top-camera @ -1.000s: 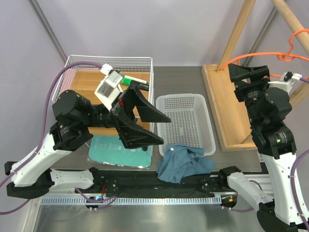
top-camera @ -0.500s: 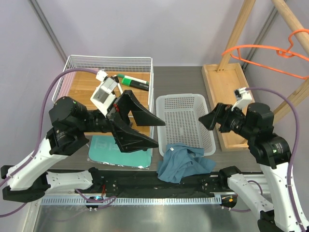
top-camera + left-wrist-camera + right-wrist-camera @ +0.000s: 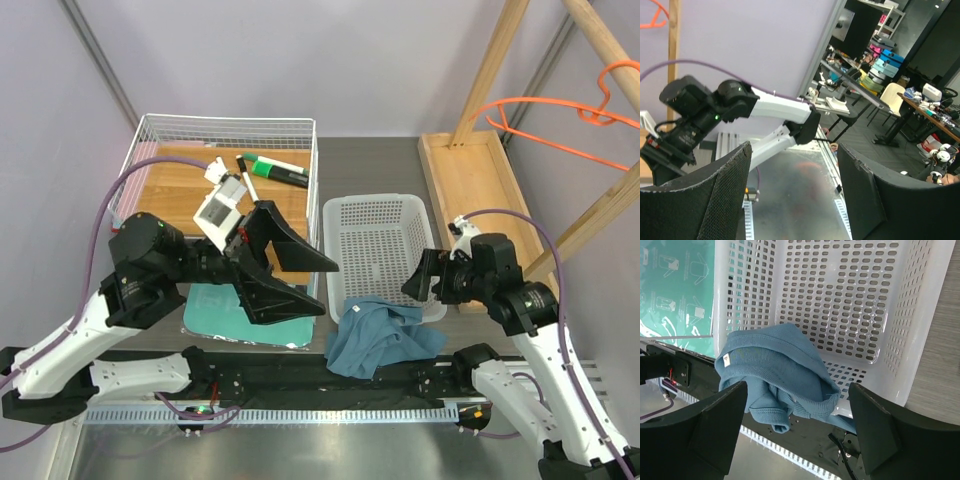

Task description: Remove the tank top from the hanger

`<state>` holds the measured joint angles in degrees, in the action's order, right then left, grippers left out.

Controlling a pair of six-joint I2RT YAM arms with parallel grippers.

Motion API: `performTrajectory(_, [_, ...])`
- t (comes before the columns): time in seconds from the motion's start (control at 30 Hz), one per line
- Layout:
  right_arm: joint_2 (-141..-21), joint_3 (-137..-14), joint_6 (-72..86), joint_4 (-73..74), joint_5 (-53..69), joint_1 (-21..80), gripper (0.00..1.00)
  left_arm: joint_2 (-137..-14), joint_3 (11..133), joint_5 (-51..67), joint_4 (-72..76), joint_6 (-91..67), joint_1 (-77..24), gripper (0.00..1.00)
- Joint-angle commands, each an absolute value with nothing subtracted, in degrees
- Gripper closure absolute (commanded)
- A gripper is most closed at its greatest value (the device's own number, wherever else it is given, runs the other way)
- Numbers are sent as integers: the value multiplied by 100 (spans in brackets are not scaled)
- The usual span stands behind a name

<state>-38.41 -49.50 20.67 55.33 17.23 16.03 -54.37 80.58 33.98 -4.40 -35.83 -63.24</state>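
The teal-blue tank top [image 3: 380, 335] lies crumpled over the near rim of the white basket [image 3: 372, 204], hanging partly onto the black base rail. The right wrist view shows the tank top [image 3: 777, 372] as a bundle with its white label up. The orange hanger [image 3: 560, 125] hangs bare from the wooden rack at the upper right, and its hook [image 3: 655, 15] shows in the left wrist view. My right gripper [image 3: 418, 282] hovers open just above the garment, which lies between and below the fingers [image 3: 797, 425]. My left gripper [image 3: 330, 288] stands open and empty left of the basket [image 3: 795, 195].
A wire bin [image 3: 150, 130] at the back left holds a wooden board and a green marker [image 3: 275, 168]. A mint-green mat [image 3: 215, 305] lies under my left gripper. The wooden rack's base tray [image 3: 470, 200] stands right of the white basket [image 3: 850, 300].
My right arm has swung down from beside the hanger to just above the tank top at the basket's near right corner. The left arm has sunk slightly. The hanger stays on the rack.
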Motion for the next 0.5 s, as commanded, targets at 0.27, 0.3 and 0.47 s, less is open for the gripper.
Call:
performTrajectory(0.27, [-4465,-4333,3804,4105,-463,4655,12,-4571,7032,3621,-123,-3770,-6328,30])
performTrajectory(0.3, [-4456,-4316,3910,4035,-718,5032,12,-4509,6909,3604,-123,-3788,-6328,30])
performTrajectory(0.47, [-4578,-4131,4034,3613,-731,5186,11,-4079,6584,3560,-219,-3850,-6328,30])
